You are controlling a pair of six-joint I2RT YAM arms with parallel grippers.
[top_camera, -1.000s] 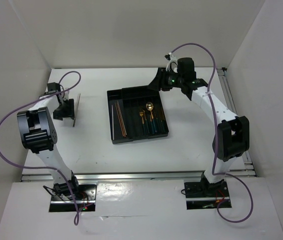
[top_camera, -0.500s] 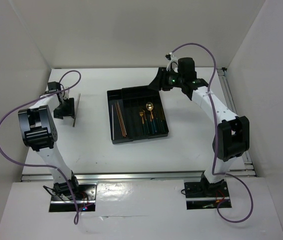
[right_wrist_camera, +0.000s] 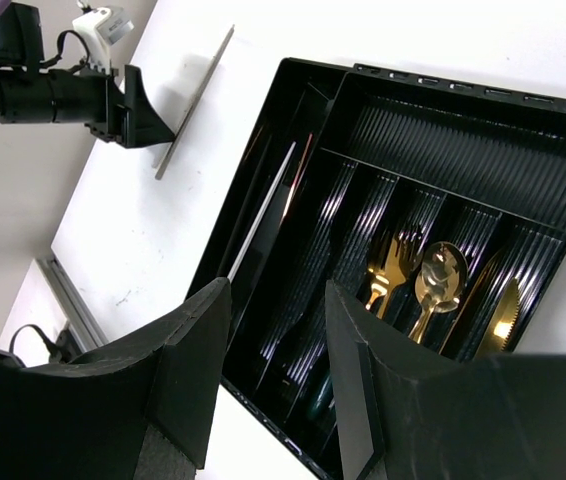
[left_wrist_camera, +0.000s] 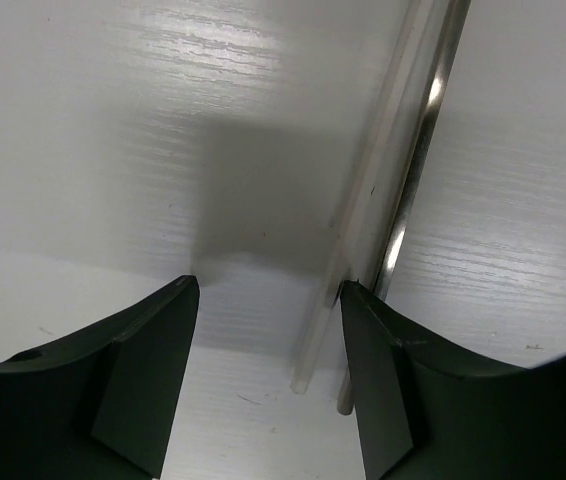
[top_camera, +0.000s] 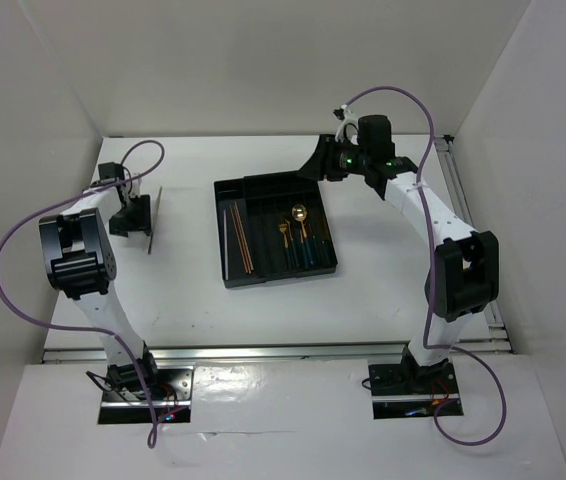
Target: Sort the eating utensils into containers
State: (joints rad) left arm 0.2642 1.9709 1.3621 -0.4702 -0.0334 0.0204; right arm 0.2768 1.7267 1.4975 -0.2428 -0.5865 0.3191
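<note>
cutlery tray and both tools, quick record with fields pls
tray: black cutlery tray, on table
in tray: copper chopsticks, gold fork, spoon, knife
outside tray: silver chopsticks, left of it
left tool: open, silver chopsticks' ends beside its right finger
right tool: open, empty, above tray

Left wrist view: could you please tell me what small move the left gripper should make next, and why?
Probably nudge the left gripper sideways toward the silver chopsticks. Its jaws stand open, but the chopsticks lie on the table close beside one finger, not centred in the gap, so closing now might miss them.
</note>
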